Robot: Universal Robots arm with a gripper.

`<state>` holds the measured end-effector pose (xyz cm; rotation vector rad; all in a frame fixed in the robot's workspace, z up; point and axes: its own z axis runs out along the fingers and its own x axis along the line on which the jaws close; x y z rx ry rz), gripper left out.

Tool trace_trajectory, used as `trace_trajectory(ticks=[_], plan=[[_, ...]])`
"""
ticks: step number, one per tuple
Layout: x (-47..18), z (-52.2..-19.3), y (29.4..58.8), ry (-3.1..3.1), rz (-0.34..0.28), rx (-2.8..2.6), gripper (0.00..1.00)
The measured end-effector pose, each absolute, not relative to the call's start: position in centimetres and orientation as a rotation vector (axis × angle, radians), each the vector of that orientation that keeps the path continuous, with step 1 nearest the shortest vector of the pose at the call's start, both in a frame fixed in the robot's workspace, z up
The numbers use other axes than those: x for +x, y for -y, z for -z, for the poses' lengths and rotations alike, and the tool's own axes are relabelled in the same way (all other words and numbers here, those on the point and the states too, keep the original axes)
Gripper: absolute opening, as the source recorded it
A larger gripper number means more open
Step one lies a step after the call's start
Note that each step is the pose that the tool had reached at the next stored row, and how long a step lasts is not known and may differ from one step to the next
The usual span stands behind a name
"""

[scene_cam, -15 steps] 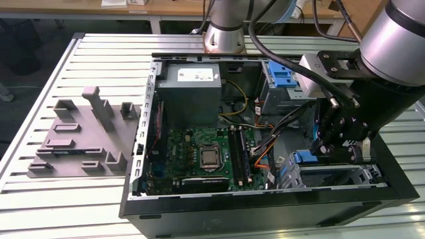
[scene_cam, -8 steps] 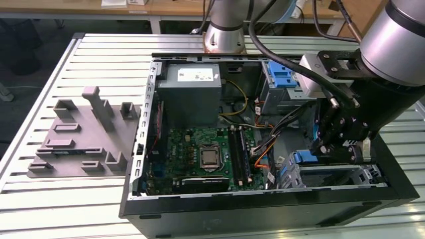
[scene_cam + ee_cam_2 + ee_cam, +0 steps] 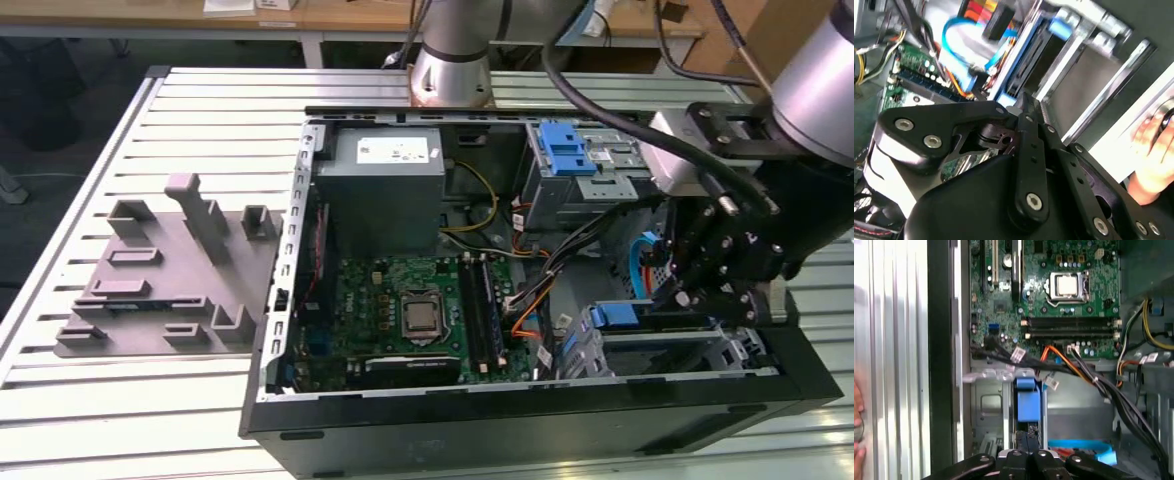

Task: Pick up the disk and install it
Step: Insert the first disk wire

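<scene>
the black gripper (image 3: 1026, 456) fills the near edge of the first wrist view, its fingers together with nothing between them, tips just above the drive cage (image 3: 989, 405). the disk (image 3: 654, 318) sits on edge in that cage, at about 4 o'clock inside the open computer case (image 3: 287, 300), its blue rail (image 3: 1027, 399) showing. the motherboard (image 3: 400, 320) lies at 7 o'clock, the grey power supply (image 3: 387, 190) at 11 o'clock. a hand (image 3: 1151, 160) rests outside the case.
</scene>
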<state>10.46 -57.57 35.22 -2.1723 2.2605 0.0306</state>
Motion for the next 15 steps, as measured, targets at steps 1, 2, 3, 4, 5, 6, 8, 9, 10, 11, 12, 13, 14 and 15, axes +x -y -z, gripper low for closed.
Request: trace_trajectory(ticks=[1, 2, 3, 4, 5, 6, 8, 9, 10, 11, 12, 13, 14, 15], plan=[[10.9, -35.2, 57.6, -2.261, -0.031, -2.172, 0.11], [11.3, -35.2, 57.6, -2.261, -0.031, -2.172, 0.11], [11.8, -35.2, 57.6, -2.261, -0.031, -2.172, 0.11], [12.2, -35.2, 57.6, -2.261, -0.031, -2.172, 0.11], [12.4, -35.2, 57.5, -2.26, -0.031, -2.172, 0.11], [12.5, -35.4, 57.4, -2.261, -0.031, -2.173, 0.11], [12.5, -35.9, 57.2, -2.261, -0.031, -2.172, 0.11], [12.5, -36.1, 57.1, -2.261, -0.031, -2.172, 0.11], [12.5, -36.3, 56.9, -2.261, -0.031, -2.172, 0.11], [12.5, -36.5, 56.7, -2.261, -0.031, -2.172, 0.11], [12.5, -36.6, 56.5, -2.26, -0.03, -2.172, 0.11], [12.6, -36.6, 56.2, -2.26, -0.03, -2.172, 0.11], [12.7, -36.6, 56.0, -2.26, -0.03, -2.172, 0.11], [12.8, -36.6, 55.9, -2.26, -0.03, -2.172, 0.11]])
